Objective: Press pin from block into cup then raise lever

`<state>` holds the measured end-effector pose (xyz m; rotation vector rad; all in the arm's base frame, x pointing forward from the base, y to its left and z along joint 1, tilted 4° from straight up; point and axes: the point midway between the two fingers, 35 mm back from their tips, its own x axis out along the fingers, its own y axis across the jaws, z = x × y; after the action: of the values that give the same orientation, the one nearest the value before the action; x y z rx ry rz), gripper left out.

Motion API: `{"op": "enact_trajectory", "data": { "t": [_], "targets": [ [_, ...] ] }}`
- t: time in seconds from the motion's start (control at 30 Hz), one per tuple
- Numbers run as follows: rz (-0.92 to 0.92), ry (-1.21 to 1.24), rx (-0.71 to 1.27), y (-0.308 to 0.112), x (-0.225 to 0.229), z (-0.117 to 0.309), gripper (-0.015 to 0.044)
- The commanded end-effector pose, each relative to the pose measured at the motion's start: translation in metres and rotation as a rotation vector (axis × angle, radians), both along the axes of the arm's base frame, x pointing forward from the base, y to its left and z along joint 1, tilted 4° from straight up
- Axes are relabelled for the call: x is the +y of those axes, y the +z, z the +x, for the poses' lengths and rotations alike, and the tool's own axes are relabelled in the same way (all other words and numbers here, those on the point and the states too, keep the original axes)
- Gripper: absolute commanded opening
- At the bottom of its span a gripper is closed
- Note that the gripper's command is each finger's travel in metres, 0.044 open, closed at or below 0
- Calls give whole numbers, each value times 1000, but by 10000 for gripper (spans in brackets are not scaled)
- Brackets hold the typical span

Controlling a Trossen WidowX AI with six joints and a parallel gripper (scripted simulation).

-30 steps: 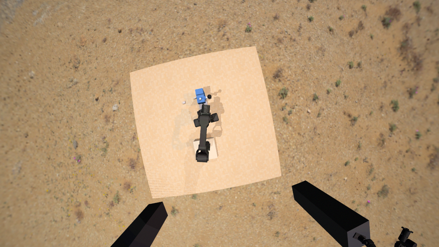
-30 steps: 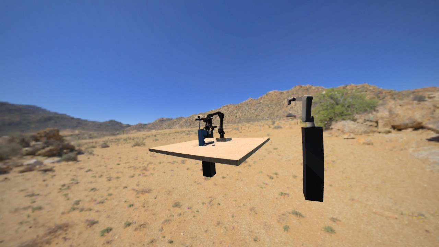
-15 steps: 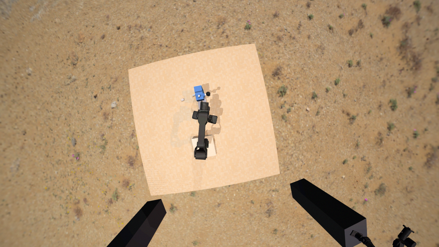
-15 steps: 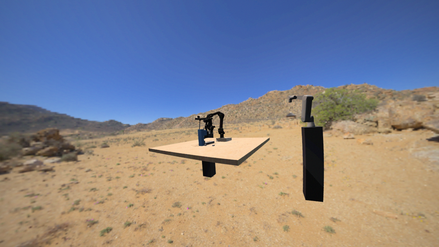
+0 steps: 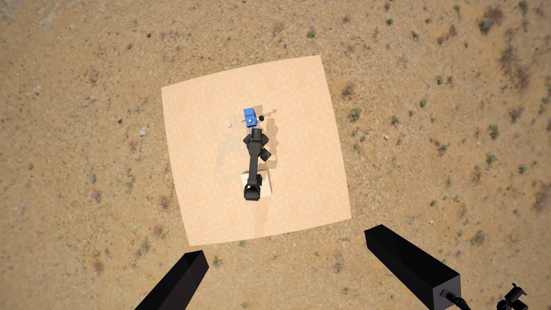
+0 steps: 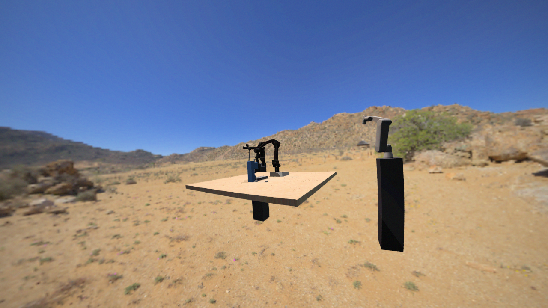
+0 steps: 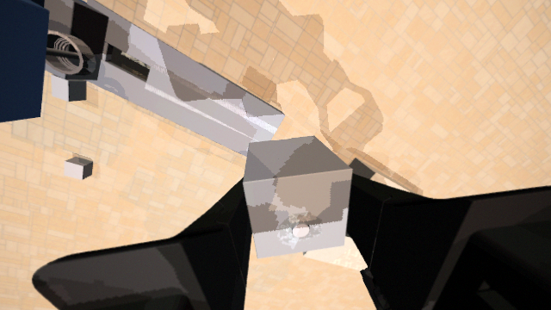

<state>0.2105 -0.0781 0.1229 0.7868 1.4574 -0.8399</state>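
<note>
My gripper (image 7: 287, 175) is shut on the grey block (image 7: 297, 200), held in the air beyond the near end of the long grey press bed (image 7: 185, 101). A round, pale pin end (image 7: 300, 231) shows on the block's face. The blue press (image 5: 249, 117) (image 6: 251, 171) (image 7: 19, 65) stands at the bed's far end. The lever's black knob (image 5: 261, 118) shows beside the press. A thin rod (image 6: 249, 154) rises above it in the exterior view. A ringed, spring-like part is beside the press in the wrist view, and a dark slot is in the bed. I cannot make out the cup.
A small pale cube (image 5: 229, 125) (image 7: 78, 168) lies on the table (image 5: 300, 115) (image 6: 230, 187) beside the press. Another small cube-like part (image 7: 69, 89) is next to the bed. My arm's pale base plate (image 5: 265, 187) is behind the gripper. Black pedestals stand beyond the table edge.
</note>
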Motion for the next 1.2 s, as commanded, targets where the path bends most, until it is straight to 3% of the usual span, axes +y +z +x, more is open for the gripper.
{"op": "enact_trajectory", "data": {
  "t": [0.0,0.47,0.7,1.0,1.17],
  "targets": [
    [-13,-153,1,0,-1,0,0],
    [-38,-616,-4,0,-1,0,0],
    [-39,-622,-4,-1,0,0,0],
    [-37,-622,-6,-61,10,26,0],
    [-37,-622,-6,-66,11,27,0]
  ]
}}
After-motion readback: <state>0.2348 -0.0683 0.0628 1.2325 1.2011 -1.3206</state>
